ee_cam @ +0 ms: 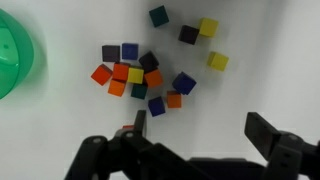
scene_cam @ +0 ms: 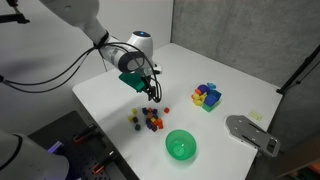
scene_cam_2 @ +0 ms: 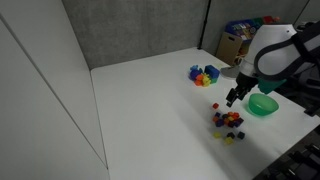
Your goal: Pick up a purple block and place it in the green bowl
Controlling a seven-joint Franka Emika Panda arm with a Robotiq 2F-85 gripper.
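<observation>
Several tiny coloured cubes lie scattered on the white table (scene_cam: 230, 70), seen in both exterior views (scene_cam: 146, 120) (scene_cam_2: 227, 122). In the wrist view, dark purple blocks sit among them: one in the cluster (ee_cam: 148, 62), one at its left edge (ee_cam: 111, 52), one apart at the top (ee_cam: 188, 34). The green bowl (scene_cam: 181, 146) (scene_cam_2: 263, 104) stands beside the cubes and shows at the wrist view's left edge (ee_cam: 10, 60). My gripper (ee_cam: 200, 128) (scene_cam: 150, 88) (scene_cam_2: 233, 97) hovers above the table beside the cubes, open and empty.
A bunch of bigger blue, yellow, green and purple blocks (scene_cam: 207, 96) (scene_cam_2: 203, 74) sits farther back. A grey device (scene_cam: 250, 133) lies at the table's edge. A cardboard box with items (scene_cam_2: 238, 42) stands behind the table.
</observation>
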